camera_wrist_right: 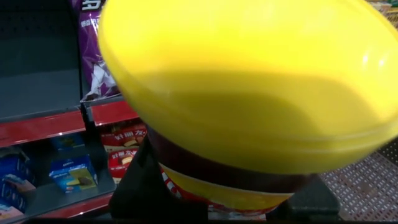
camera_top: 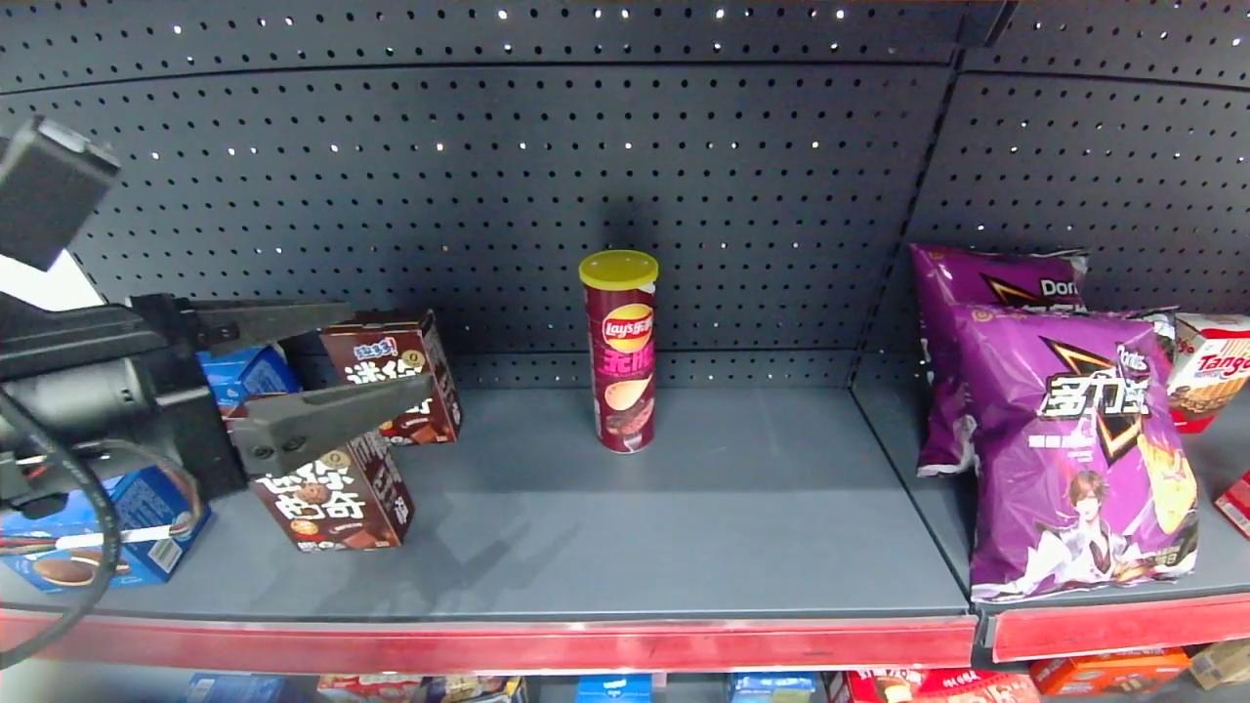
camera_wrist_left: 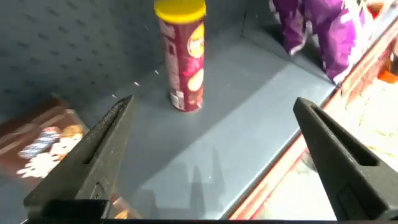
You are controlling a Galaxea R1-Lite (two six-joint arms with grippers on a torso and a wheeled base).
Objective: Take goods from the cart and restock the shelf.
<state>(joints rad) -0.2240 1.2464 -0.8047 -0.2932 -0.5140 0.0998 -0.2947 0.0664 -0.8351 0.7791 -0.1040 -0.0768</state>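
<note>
- We see a grey shelf (camera_top: 742, 508) lit from the front; the chip can (camera_top: 619, 351) shadows the pegboard (camera_top: 488, 195) (pinpricks of light shine through its holes).
- The red front edge (camera_top: 488, 644) looks bowed.

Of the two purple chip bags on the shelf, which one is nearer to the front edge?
The purple bag with a printed figure; it reaches the red shelf edge, while the other bag stands behind it, partly hidden.

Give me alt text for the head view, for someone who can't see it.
A maroon chip can with a yellow lid stands upright alone in the middle of a grey shelf. The open left gripper sits at the left in front of brown cookie boxes; purple chip bags sit at the right.
</note>
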